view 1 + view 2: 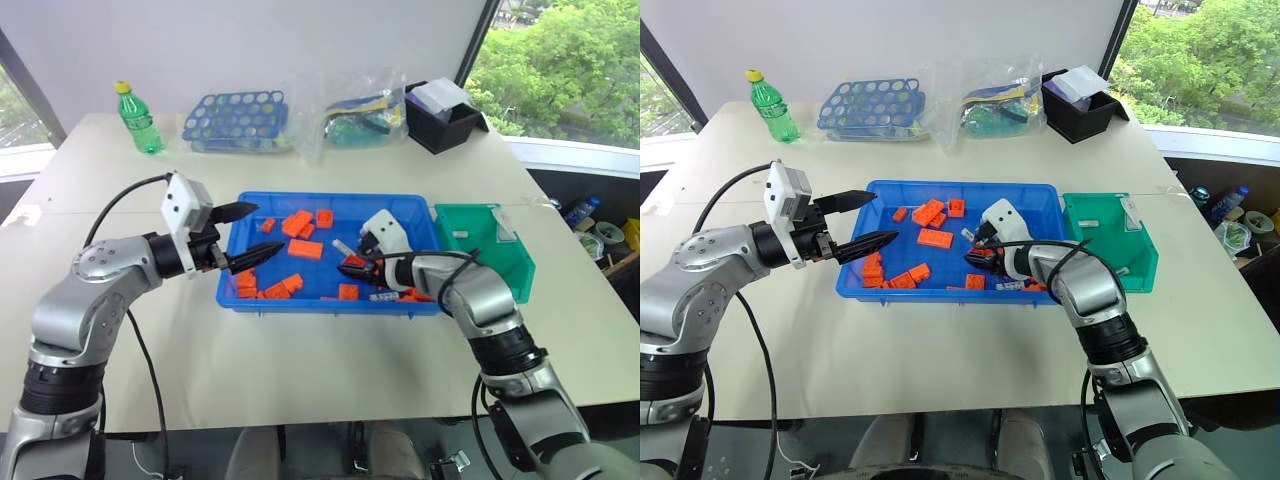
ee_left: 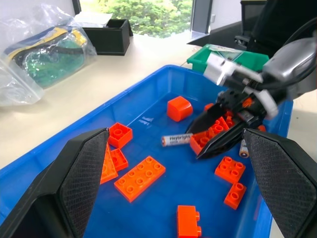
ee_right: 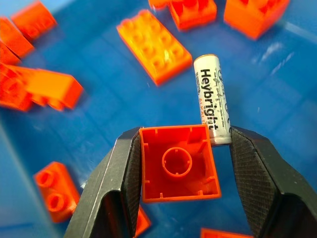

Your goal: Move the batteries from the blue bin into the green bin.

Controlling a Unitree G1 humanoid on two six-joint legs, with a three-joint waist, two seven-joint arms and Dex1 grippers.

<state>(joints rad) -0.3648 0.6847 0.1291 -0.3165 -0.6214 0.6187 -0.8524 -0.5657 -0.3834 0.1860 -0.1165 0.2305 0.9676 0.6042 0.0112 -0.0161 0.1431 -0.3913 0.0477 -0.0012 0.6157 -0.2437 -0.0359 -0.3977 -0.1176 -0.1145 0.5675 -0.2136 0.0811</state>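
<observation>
The right gripper (image 3: 183, 171), jaws half-narrowed, bracketed both an orange brick (image 3: 179, 170) and the end of a battery (image 3: 214, 96) on the blue bin (image 1: 300, 202) floor; whether they gripped was unclear. A clean pick probably required excluding the brick. The left gripper (image 1: 245, 232) hovered wide open and empty. The green bin (image 1: 520, 262) stood at the blue bin's three o'clock on a beige table (image 1: 300, 360) beside windows.

Cream-coloured table (image 1: 330, 370) with a seam across its top, set before a plain pale wall (image 1: 250, 40); dark-framed windows (image 1: 570, 60) at both far corners show daylight and green trees (image 1: 1210, 60); white sill (image 1: 570, 155) beneath the right window.
</observation>
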